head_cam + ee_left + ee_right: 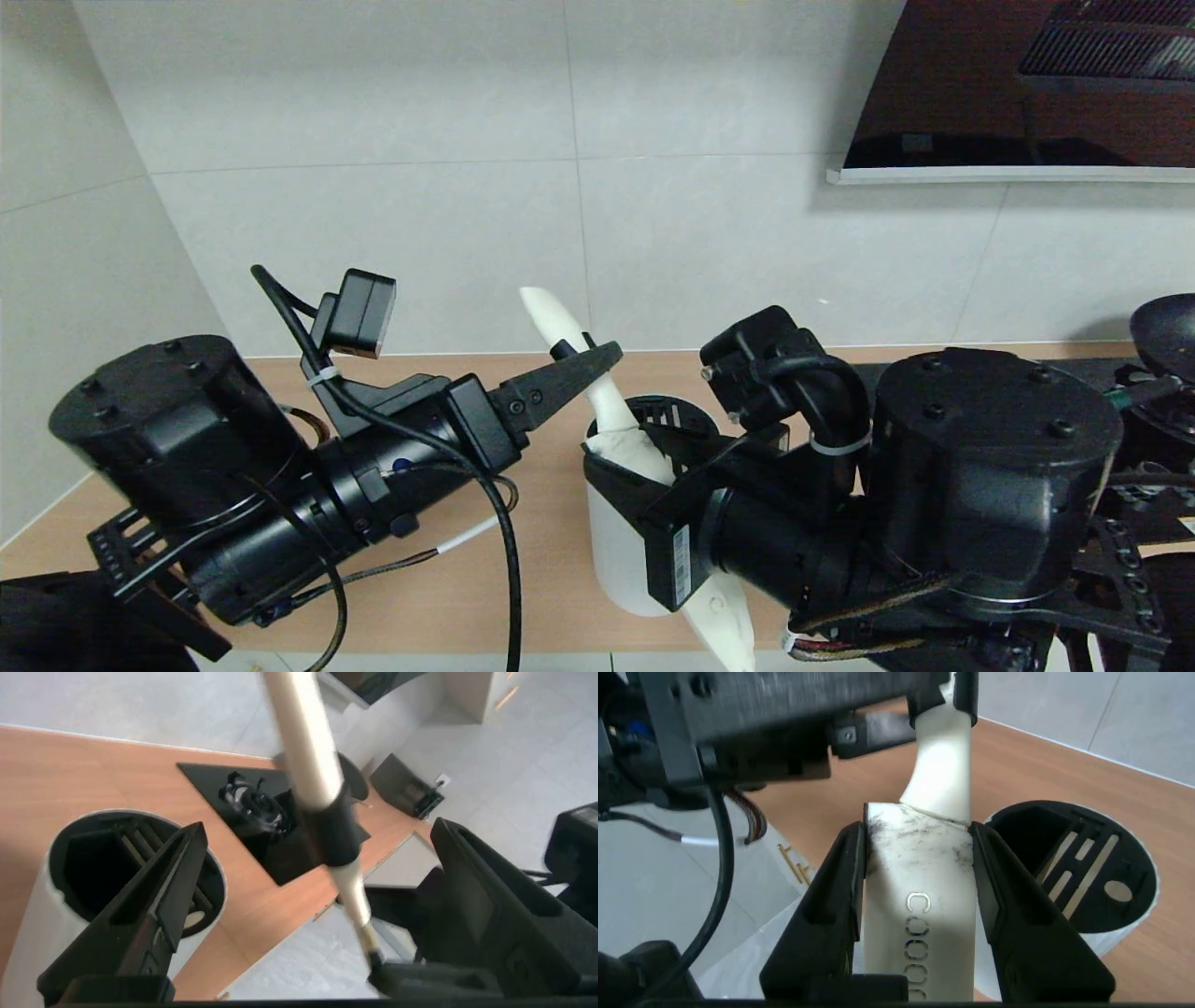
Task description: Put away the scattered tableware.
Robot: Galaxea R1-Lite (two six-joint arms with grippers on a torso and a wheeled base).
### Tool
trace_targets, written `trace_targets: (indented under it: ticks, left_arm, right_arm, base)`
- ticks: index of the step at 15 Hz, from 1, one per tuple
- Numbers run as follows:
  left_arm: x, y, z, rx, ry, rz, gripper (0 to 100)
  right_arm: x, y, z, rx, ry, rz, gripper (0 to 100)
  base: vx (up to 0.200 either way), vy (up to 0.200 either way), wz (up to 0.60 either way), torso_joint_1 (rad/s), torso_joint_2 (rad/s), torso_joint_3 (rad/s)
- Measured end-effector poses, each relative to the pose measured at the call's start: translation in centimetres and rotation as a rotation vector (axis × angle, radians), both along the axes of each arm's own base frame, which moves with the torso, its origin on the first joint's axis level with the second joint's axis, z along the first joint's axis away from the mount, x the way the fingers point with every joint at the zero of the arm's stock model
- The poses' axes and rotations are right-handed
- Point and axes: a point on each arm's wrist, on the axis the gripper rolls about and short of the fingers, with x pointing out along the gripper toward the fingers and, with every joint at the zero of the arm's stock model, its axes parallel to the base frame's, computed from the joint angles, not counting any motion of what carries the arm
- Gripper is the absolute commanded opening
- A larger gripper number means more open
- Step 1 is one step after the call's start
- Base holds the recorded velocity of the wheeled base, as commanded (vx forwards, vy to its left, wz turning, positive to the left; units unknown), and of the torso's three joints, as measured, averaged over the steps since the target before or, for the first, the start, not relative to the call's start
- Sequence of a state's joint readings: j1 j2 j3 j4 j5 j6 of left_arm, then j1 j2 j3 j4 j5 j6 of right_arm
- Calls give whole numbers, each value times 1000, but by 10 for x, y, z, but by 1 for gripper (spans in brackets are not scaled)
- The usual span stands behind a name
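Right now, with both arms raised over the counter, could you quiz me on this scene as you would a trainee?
1. True or false: the right arm's fingers are clamped on the wide part of the white spatula.
2. The left arm's fingers are: A) shut on the spatula's handle; B) open, one on each side of the handle; C) holding a cup.
3. What stands on the wooden counter beneath the spatula?

Key: 1 true; 2 B; 3 the white utensil holder with a black divided insert.
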State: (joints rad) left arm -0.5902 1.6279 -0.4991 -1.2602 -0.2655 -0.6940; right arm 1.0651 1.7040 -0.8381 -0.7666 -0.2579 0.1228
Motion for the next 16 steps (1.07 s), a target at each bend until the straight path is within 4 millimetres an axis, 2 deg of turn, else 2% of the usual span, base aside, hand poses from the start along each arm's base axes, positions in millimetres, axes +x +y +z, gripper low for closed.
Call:
trace_targets:
  ticks: [9, 10, 16]
  left_arm:
    - [-1, 0, -1, 1, 0, -2, 100]
    - [-1, 0, -1, 1, 1, -2, 0]
    - [-2, 0, -2, 4, 0, -7, 0]
  right_arm:
    - [-8, 4, -4, -14, 7, 29, 0]
    - [-8, 4, -5, -15, 8, 31, 0]
    - [-11, 4, -6, -22, 12, 39, 0]
  base:
    - [0, 0, 0, 0, 0, 0]
    - [0, 0, 0, 0, 0, 0]
    - [0, 0, 0, 0, 0, 0]
